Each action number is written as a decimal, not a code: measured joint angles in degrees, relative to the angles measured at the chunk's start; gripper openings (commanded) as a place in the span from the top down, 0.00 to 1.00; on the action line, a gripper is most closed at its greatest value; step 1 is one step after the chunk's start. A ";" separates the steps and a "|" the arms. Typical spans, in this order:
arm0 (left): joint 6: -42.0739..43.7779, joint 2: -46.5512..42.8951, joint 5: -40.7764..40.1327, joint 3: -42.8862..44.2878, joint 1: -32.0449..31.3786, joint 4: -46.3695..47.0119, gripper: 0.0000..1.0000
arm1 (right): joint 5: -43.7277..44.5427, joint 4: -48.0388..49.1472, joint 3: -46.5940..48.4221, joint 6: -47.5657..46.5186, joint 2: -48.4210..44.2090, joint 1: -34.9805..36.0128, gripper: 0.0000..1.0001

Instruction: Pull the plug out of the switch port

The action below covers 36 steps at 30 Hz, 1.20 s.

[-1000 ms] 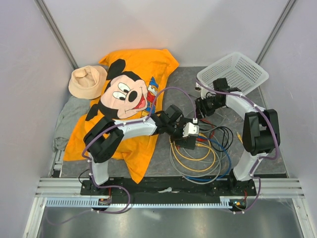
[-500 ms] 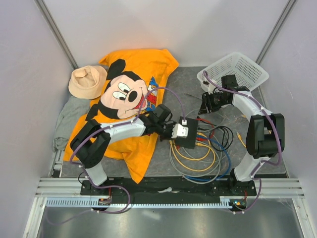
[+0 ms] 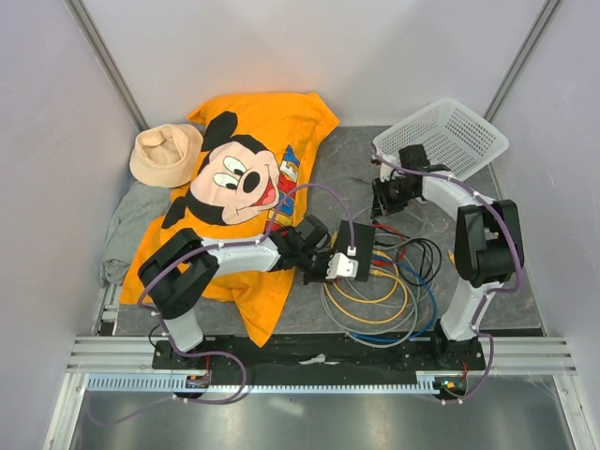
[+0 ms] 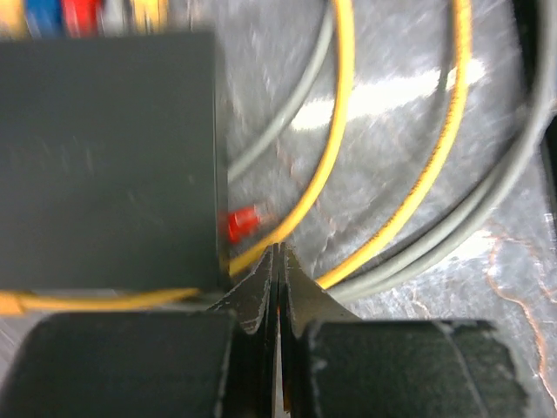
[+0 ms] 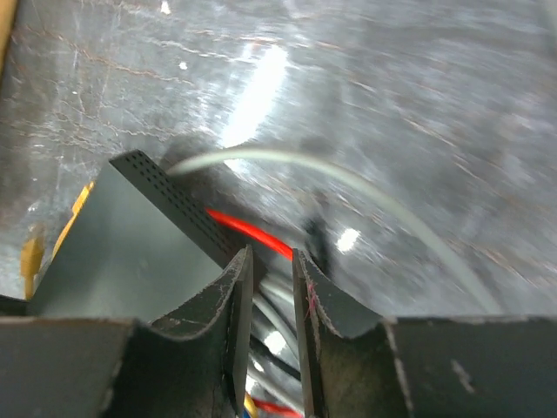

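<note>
Now | grey mottled mat (image 3: 349, 157) — white walls (image 3: 375, 47) | left gripper (image 4: 278, 259) closed | right gripper (image 5: 271, 263) narrowly parted

Left gripper (image 3: 343, 266) pulling back off the flat matte-black rectangular switch (image 3: 364, 242), switch now lying just ahead of it, right gripper (image 3: 382, 199) edging leftward.

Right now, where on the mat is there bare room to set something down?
Bare mat lies between the Mickey shirt and the white mesh basket. Around the switch it is crowded with coiled cables.
</note>
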 measured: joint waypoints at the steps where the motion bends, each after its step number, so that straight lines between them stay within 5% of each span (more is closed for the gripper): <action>1: -0.79 0.17 -1.03 -0.33 0.00 0.22 0.99 | 0.98 0.28 0.11 0.09 0.50 1.25 0.69; 10: -14.71 2.95 -5.46 1.38 3.82 1.99 0.98 | 6.12 1.99 1.11 0.48 2.58 6.86 0.71; 22: -16.28 -1.99 -6.10 1.36 7.67 -2.10 0.98 | 11.69 1.68 2.51 2.08 2.56 12.17 0.64; 30: -15.21 -8.46 -1.49 6.86 8.28 -10.60 0.95 | 4.33 -5.18 5.99 -2.08 -3.48 -1.01 0.37; 36: -23.96 -2.34 1.22 16.26 8.26 -11.13 0.98 | -6.82 -13.84 2.14 -9.46 -6.56 -3.82 0.35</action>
